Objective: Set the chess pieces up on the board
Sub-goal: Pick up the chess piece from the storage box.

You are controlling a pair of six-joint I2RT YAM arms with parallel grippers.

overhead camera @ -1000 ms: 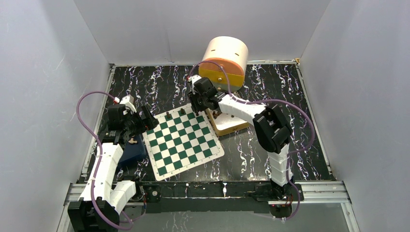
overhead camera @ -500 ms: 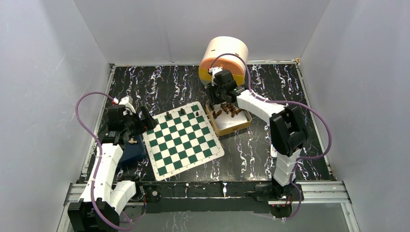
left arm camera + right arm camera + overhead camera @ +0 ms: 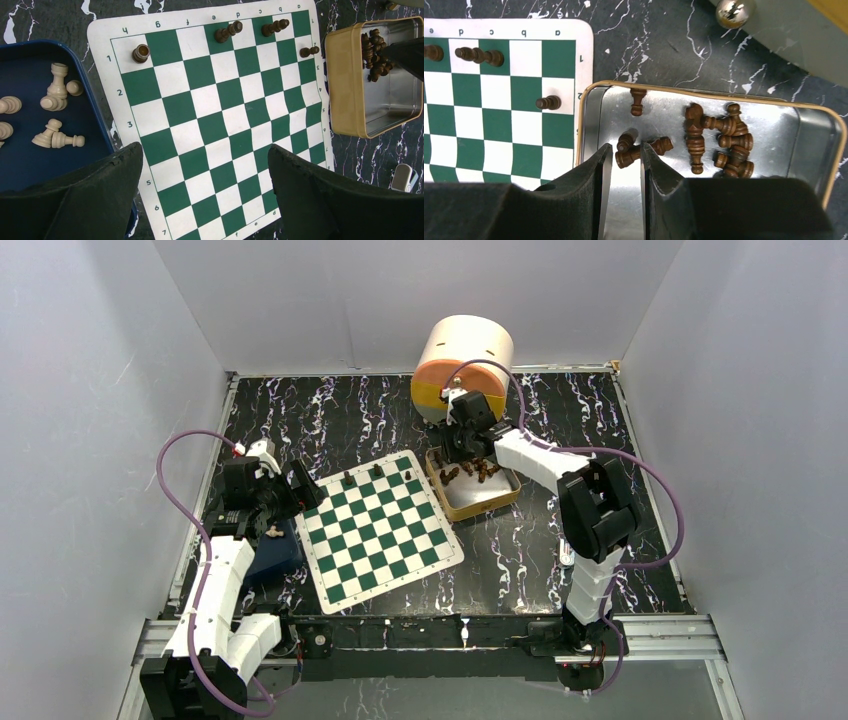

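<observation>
1. The board lies flat on the black marbled surface, turned at an angle to the arms.
2. Four dark chess pieces stand on the board. Three are in the rank marked 1, and one is in the next rank, near the corner marked a.
3. A tan tray sits right against the board's edge at that corner. More dark pieces lie in it: a loose heap, and a few apart on the side nearer the board.
4. The right gripper is off the board, above the tan tray near the wall that faces the board. Its jaws are drawn close, with only a narrow gap between them. The lying pieces are still below their tips.
5. The left gripper hangs above the side of the board away from the tan tray. Its jaws are spread wide and hold nothing.
6. A blue tray lies along the board's h-file edge, opposite the tan tray. It holds pale pieces, some upright and some toppled.
7. A round cream-and-orange tub stands beyond the board's far corner, behind the tan tray.
</observation>
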